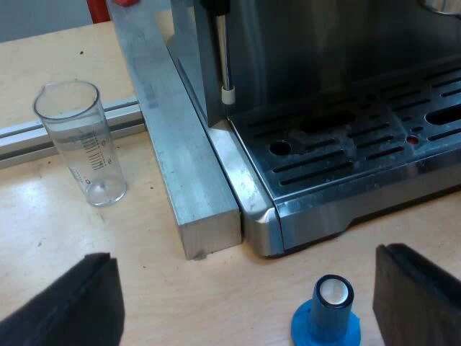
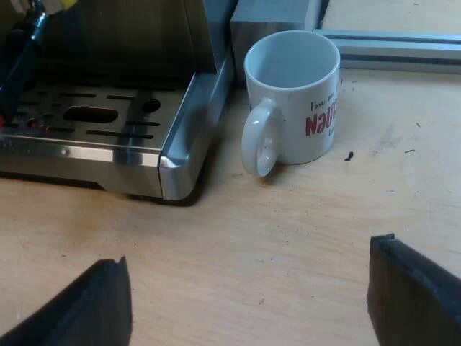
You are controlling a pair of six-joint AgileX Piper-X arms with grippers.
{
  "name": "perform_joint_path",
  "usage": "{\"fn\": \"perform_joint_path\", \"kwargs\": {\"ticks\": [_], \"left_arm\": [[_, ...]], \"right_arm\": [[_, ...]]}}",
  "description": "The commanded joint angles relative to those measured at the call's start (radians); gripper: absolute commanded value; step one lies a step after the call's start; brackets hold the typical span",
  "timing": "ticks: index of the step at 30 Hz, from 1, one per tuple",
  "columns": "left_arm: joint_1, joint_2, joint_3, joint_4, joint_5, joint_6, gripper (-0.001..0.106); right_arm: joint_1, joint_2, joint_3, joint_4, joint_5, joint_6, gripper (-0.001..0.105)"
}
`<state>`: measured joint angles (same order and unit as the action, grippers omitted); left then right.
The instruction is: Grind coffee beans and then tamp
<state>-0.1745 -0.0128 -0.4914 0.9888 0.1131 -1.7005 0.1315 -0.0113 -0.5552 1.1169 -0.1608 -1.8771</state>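
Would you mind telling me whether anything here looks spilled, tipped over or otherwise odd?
Nothing much: the measuring glass, blue tamper and mug all stand upright. Only a few dark specks lie on the table beside the mug.

1. The table [image 1: 50, 238] has a pale wooden top under soft, even light.
2. A thick aluminium bar [image 1: 180, 173] lies flat on it, its sawn end bare.
3. A slotted rail [image 1: 43, 135] lies on the table and meets the bar's side.
4. Beyond the table's edge is a grey surface [image 1: 43, 18]; wall or floor cannot be told.
5. In the right wrist view the table [image 2: 288, 238] bears faint scuffs and dark specks [image 2: 348, 156]; a rail [image 2: 403, 45] ends beside a grey metal block [image 2: 277, 16].
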Motion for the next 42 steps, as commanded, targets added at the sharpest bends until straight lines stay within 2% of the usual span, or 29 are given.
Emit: {"fn": "perform_joint_path", "kwargs": {"ticks": [1,3,10,11,14,18,20,21,22,26,29,30,33,35,37,42], "left_arm": [[0.0,-0.139,-0.004,-0.007,0.014,-0.01,0.073],[0.0,-0.139,-0.004,-0.007,0.049,-0.01,0.073],[0.0,-0.13,-0.029,-0.013,0.09,-0.01,0.069],[0.0,-0.112,-0.057,-0.047,0.169,-0.01,0.061],[0.0,-0.091,-0.068,-0.095,0.219,-0.031,0.058],[-0.006,-0.058,-0.068,-0.132,0.258,-0.074,0.058],[-0.009,-0.047,-0.068,-0.136,0.27,-0.075,0.058],[-0.026,-0.016,-0.073,-0.136,0.29,-0.074,0.058],[-0.039,-0.003,-0.075,-0.136,0.294,-0.074,0.058],[-0.093,0.047,-0.089,-0.136,0.295,-0.067,0.058],[-0.129,0.087,-0.101,-0.136,0.317,-0.035,0.058],[-0.15,0.118,-0.107,-0.136,0.35,0.0,0.058],[-0.188,0.159,-0.108,-0.142,0.38,0.009,0.058],[-0.212,0.181,-0.108,-0.149,0.394,0.033,0.058],[-0.239,0.205,-0.108,-0.157,0.422,0.098,0.058],[-0.292,0.242,-0.108,-0.16,0.423,0.179,0.058]], "right_arm": [[-0.001,-0.041,-0.01,-0.014,0.003,-0.005,0.069],[-0.001,-0.041,-0.01,-0.022,0.003,-0.005,0.069],[-0.001,0.009,-0.079,-0.029,0.007,-0.005,0.069],[-0.001,0.034,-0.101,-0.029,0.007,-0.005,0.069],[0.003,0.086,-0.138,-0.031,-0.002,-0.005,0.069],[0.019,0.13,-0.17,-0.042,-0.02,-0.008,0.069],[0.021,0.133,-0.173,-0.043,-0.022,-0.008,0.069],[0.061,0.189,-0.215,-0.043,-0.025,-0.013,0.069],[0.086,0.215,-0.242,-0.043,-0.025,-0.043,0.069],[0.142,0.269,-0.276,-0.043,-0.025,-0.078,0.069],[0.184,0.313,-0.294,-0.043,-0.048,-0.103,0.069],[0.206,0.333,-0.298,-0.043,-0.064,-0.126,0.069],[0.246,0.364,-0.298,-0.06,-0.096,-0.171,0.069],[0.268,0.376,-0.298,-0.083,-0.107,-0.17,0.069],[0.3,0.387,-0.298,-0.131,-0.11,-0.17,0.069],[0.348,0.405,-0.298,-0.188,-0.11,-0.17,0.069]]}}
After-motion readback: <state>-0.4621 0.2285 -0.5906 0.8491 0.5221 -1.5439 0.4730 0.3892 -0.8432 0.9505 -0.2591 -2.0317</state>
